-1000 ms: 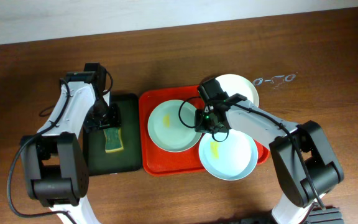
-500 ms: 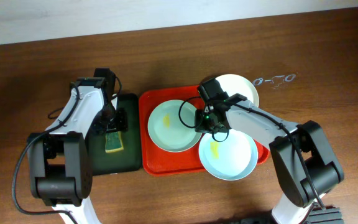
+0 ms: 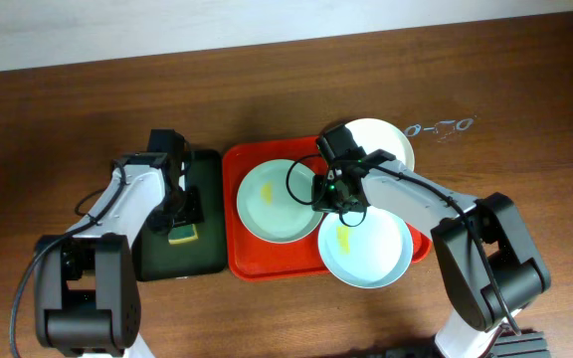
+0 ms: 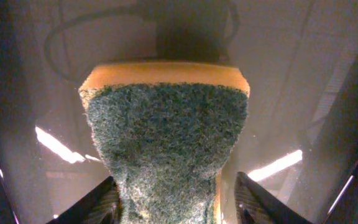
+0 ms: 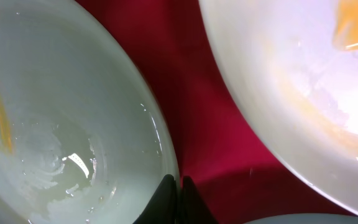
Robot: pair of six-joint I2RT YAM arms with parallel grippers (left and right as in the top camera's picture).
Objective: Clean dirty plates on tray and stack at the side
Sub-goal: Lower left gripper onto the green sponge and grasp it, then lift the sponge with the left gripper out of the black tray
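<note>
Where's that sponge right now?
Overhead, the sponge lies on the dark green tray, left of the red tray, between the fingers of the left gripper.

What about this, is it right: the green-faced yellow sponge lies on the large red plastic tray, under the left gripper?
No. The overhead view shows the green-faced yellow sponge lying on the smaller dark green rectangular tray, under the left gripper.

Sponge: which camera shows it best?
The left wrist view: the sponge fills it, green scrub face over a yellow layer, straddled by the left gripper. Overhead shows it small on the dark green tray, partly under the arm. The right wrist view misses it.
</note>
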